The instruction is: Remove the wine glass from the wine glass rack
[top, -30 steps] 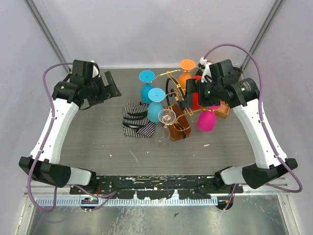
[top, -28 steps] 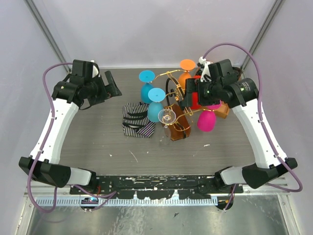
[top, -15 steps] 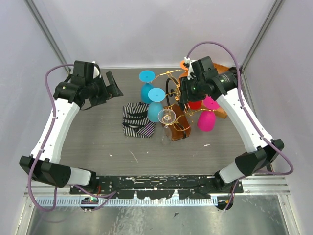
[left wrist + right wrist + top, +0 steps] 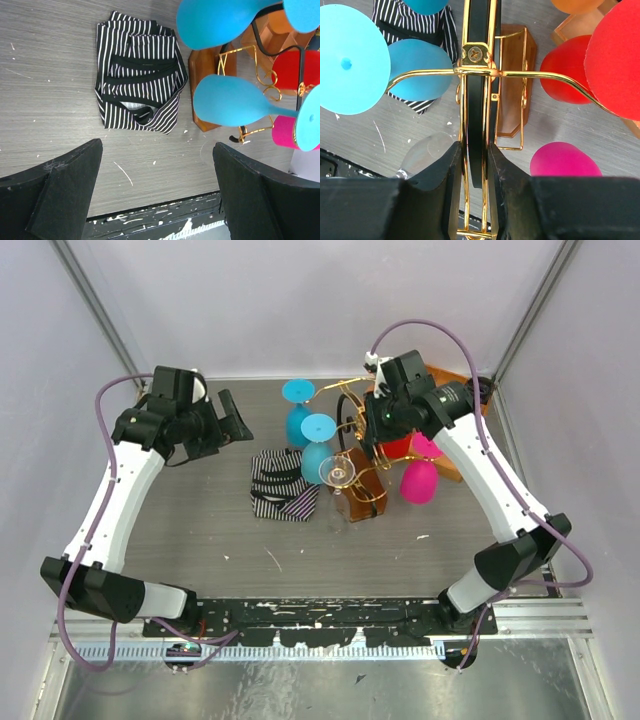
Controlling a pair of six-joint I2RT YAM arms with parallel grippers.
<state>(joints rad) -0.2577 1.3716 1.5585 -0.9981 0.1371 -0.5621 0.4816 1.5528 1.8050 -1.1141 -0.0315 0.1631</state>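
Note:
The wine glass rack [image 4: 352, 400] is thin gold wire on a brown wooden base [image 4: 358, 495]. Wine glasses hang from its arms: two blue [image 4: 318, 455], a clear one [image 4: 338, 473], a red one [image 4: 400, 448], a pink one [image 4: 418, 482] and an orange one. My right gripper [image 4: 472, 165] sits over the rack's top and is shut on its upright gold wires and black bar [image 4: 477, 54]; no glass is between its fingers. The clear glass [image 4: 425, 152] hangs just left of those fingers. My left gripper [image 4: 235, 420] hovers open to the left, with only bare table between its fingers [image 4: 65, 190].
A folded black-and-white striped cloth [image 4: 282, 485] lies on the table left of the rack. An orange-brown compartment tray [image 4: 455, 380] stands behind and right of the rack, partly under my right arm. White walls close in the back and both sides.
My right arm swung left and back over the rack's top, and its jaws closed from wide open onto the rack's upright. The rack and glasses shifted slightly. The left arm barely moved.

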